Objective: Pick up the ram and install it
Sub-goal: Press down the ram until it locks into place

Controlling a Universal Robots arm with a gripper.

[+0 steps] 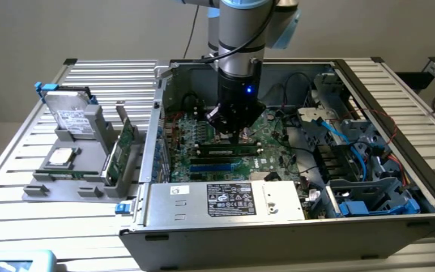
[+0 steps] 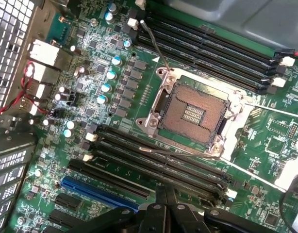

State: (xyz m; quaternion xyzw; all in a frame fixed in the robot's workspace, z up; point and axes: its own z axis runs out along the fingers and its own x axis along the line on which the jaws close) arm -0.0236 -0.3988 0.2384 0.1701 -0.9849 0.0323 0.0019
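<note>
The ram [image 1: 229, 151], a slim green stick with black chips, lies along a memory slot on the motherboard [image 1: 202, 133] inside the open computer case. My gripper [image 1: 237, 136] hangs straight down over the board, its tip just above and behind the stick; I cannot tell whether it touches it. In the wrist view the fingers [image 2: 174, 213] are pressed together with nothing between them, above a bank of long black memory slots [image 2: 158, 162] beside the bare CPU socket [image 2: 192, 114]. The gripper [image 2: 166, 206] is shut.
A silver power supply [image 1: 225, 198] fills the case's near side, with drive bays and blue cables [image 1: 369, 164] at the exterior view's right. Outside the case, at that view's left, a grey fixture [image 1: 74, 170] holds a hard drive [image 1: 70, 110] and an upright green card [image 1: 124, 148].
</note>
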